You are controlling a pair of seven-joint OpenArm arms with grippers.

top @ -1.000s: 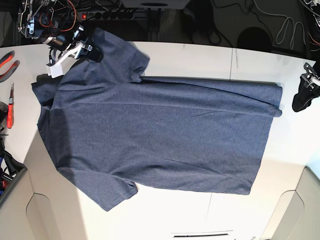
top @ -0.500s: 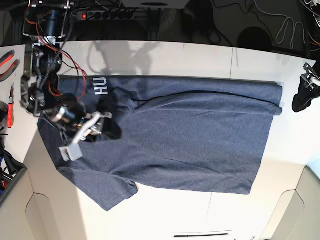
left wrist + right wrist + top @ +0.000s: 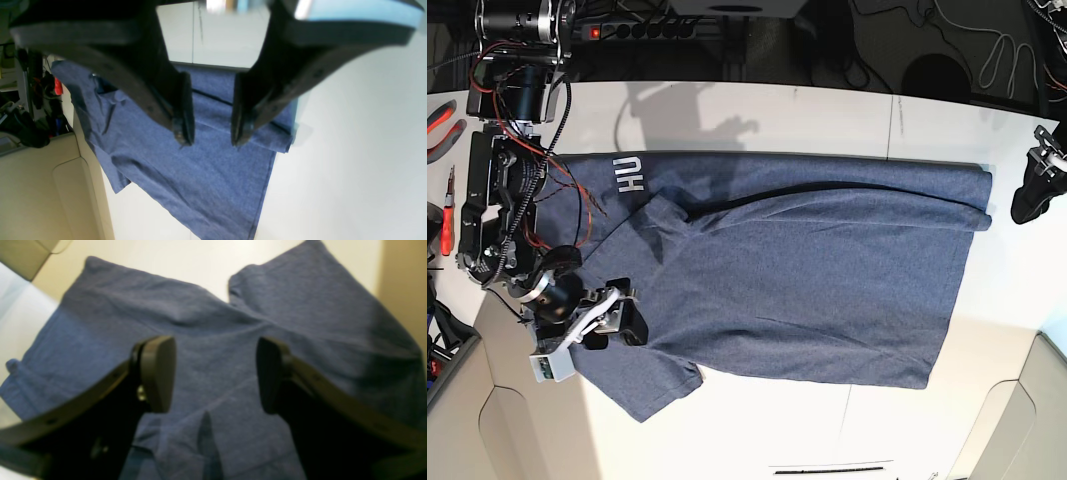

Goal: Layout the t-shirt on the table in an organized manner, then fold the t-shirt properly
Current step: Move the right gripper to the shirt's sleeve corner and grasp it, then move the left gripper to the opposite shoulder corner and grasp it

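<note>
at the far left of the base view, red-handled pliers (image 3: pixel 441 128) lay on the table (image 3: pixel 827 115) near its edge. just right of them the right arm reached down over the t-shirt (image 3: pixel 807 270), and the right gripper (image 3: pixel 615 318) hung above the sleeve end of the cloth with its jaws standing wide apart and nothing between them. in the right wrist view the two dark pads (image 3: pixel 156 373) showed a broad gap, with only blue fabric (image 3: pixel 217 350) seen below them.

the t-shirt lay flat across the middle of the white table, its far long edge folded over toward the near side, so that white lettering (image 3: pixel 630 173) showed on the turned-over strip close to the right arm. one short sleeve (image 3: pixel 652 385) pointed toward the near edge of the table.

at the far right the left gripper (image 3: pixel 1034 190) sat beside the hem end of the shirt, off the cloth. in the left wrist view its fingers (image 3: pixel 183 110) stood partly apart, holding nothing, with the folded hem corner (image 3: pixel 280 143) visible beyond them.
</note>
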